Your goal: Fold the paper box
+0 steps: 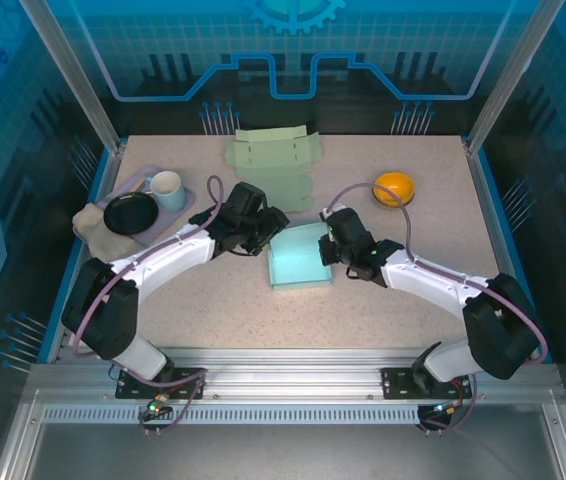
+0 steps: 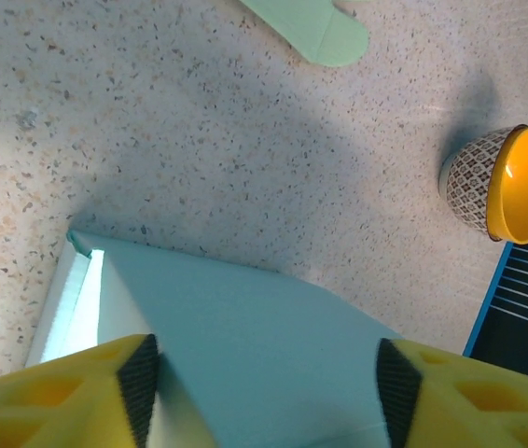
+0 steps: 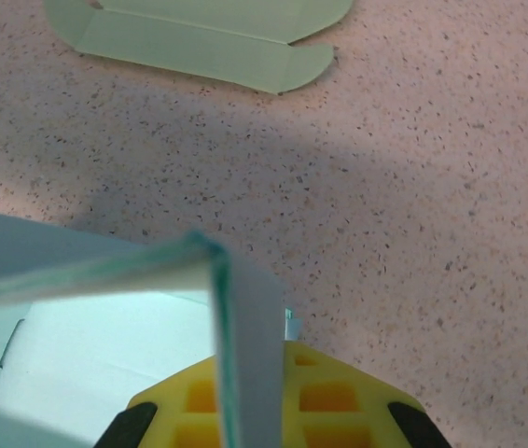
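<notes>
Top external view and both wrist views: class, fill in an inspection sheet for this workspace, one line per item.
Surface: speckled table, flat.
Job's things: blue paper box at centre, partly folded, one wall raised.
Clutter: flat green card blank far centre; orange bowl far right; tray far left with mug and black dish; beige cloth at its left.
Grippers: right tool shut on the box's raised wall; left tool jaws apart over the box, grip unclear.
Cables: left cable and right cable loop above the wrists.
Surroundings: blue enclosure wall; metal rail near.
</notes>
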